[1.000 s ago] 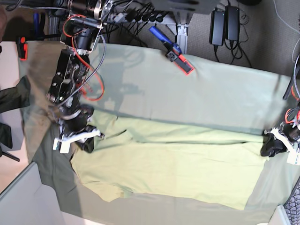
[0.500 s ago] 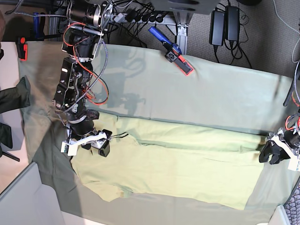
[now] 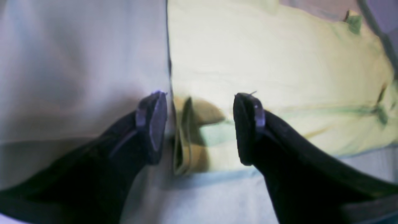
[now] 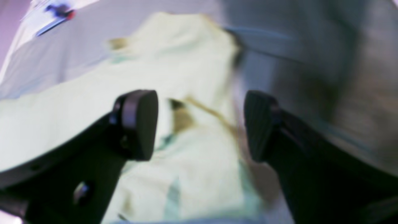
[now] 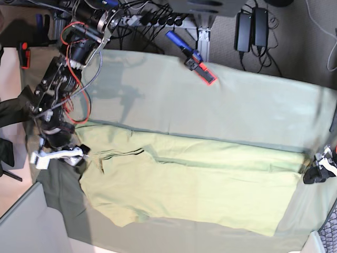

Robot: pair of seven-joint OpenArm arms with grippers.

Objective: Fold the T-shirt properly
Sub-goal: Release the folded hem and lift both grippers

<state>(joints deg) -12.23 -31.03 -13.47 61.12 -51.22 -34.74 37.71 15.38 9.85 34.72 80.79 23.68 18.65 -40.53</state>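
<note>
**Folding status: first lengthwise fold laid, cross folds pending**

Standing wide apart, the jaws of both grippers hold nothing. The left gripper point(image 3: 199, 127) hangs over the hem corner of the T-shirt point(image 5: 195, 184); the right gripper point(image 4: 199, 124) hangs over the collar end (the right wrist view is blurred, but both grippers are clear of the shirt). In the base view the left gripper sits at the shirt's right edge and the right gripper at its left.

The shirt lies flat on the table cloth point(image 5: 237, 105), spread lengthwise, with its far long side turned over onto the body as a narrow band.

Judged remaining: the near-side fold, then folding end to end into a compact stack.
</note>
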